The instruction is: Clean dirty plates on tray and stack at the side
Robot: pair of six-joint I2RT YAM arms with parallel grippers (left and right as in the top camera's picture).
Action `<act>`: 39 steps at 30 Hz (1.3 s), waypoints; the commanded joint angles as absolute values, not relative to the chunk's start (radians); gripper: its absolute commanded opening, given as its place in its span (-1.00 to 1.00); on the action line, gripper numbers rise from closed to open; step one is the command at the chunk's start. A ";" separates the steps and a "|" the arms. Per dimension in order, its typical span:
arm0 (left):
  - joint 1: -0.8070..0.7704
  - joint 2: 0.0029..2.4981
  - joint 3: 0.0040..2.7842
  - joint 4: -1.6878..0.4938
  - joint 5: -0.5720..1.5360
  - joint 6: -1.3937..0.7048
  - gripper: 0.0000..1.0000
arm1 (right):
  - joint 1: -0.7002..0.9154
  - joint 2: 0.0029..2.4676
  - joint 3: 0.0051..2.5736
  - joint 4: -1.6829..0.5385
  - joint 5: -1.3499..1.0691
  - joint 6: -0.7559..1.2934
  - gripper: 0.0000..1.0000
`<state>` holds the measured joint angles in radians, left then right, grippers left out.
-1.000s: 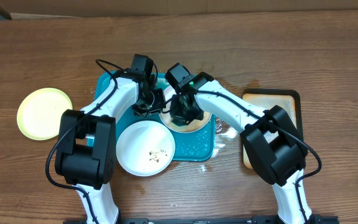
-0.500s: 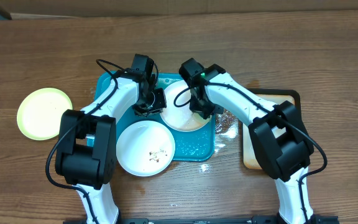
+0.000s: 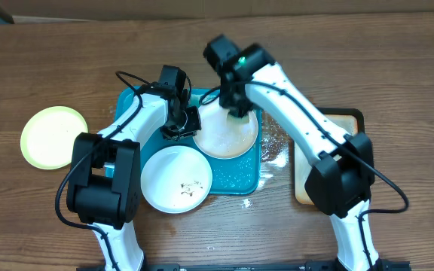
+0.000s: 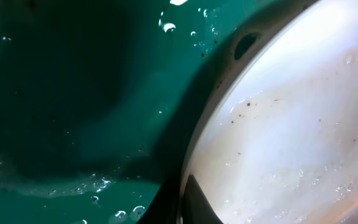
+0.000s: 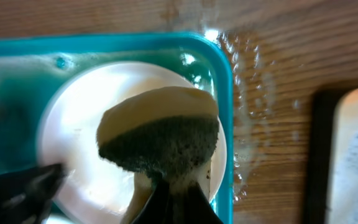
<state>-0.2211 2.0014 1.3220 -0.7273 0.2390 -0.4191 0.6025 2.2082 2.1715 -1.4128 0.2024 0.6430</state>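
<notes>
On your far left, the yellow-green plate [image 3: 53, 137] lies on the bare table [image 3: 368, 53], well apart from the tray [image 3: 239, 178]. Next comes the smeared plate [image 3: 175, 178], white with thin brown marks near its middle. It sits at the tray's near left corner and overhangs the rim toward you. Just beyond it, your left gripper [image 3: 181, 123] is down at the left rim of the wet plate [image 3: 224, 139]. In the left wrist view one dark finger [image 4: 194, 200] lies against that rim, and the jaws look pinched on it, with teal tray floor and water beads beside them. The wet plate lies flat in the tray's far right part, its face filmy with water. Over its far edge, your right gripper [image 5: 173, 194] is clamped on a sponge [image 5: 160, 140], which has a pale top and a dark green scouring face toward the camera. The sponge is lifted clear of the plate. To the right of the tray, splashed water [image 3: 277, 150] glistens on the wood. Farther right is the tan tray [image 5: 353, 155] with its dark rim.
</notes>
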 commanded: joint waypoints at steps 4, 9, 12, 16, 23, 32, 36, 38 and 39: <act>-0.210 2.020 1.367 -0.742 0.118 -0.430 -0.92 | 0.525 2.157 2.342 -1.561 0.247 0.624 -0.92; -0.210 1.985 1.459 -0.816 0.028 -0.429 -0.92 | 0.434 2.148 2.344 -1.631 0.269 0.624 -0.92; -0.210 1.954 1.548 -0.891 -0.003 -0.422 -0.92 | 0.376 2.148 2.344 -1.666 0.269 0.624 -0.92; -0.212 1.907 1.676 -1.003 -0.078 -0.414 -0.92 | 0.310 2.148 2.341 -1.694 0.265 0.603 -0.92; -0.213 1.820 1.845 -1.227 -0.321 -0.415 -0.92 | 0.252 2.149 2.279 -1.694 0.242 0.571 -0.92; -0.233 1.733 1.863 -1.391 -0.556 -0.416 -0.92 | 0.251 2.149 2.084 -1.661 0.242 0.572 -0.92; -0.271 1.734 1.863 -1.463 -0.736 -0.477 -0.92 | 0.251 2.149 1.961 -1.603 0.241 0.572 -0.92; -0.302 1.734 1.863 -1.459 -0.793 -0.487 -0.92 | 0.251 2.149 1.898 -1.572 0.232 0.572 -0.92; -0.318 1.734 1.863 -1.446 -0.803 -0.486 -0.92 | 0.251 2.149 1.868 -1.554 0.225 0.572 -0.92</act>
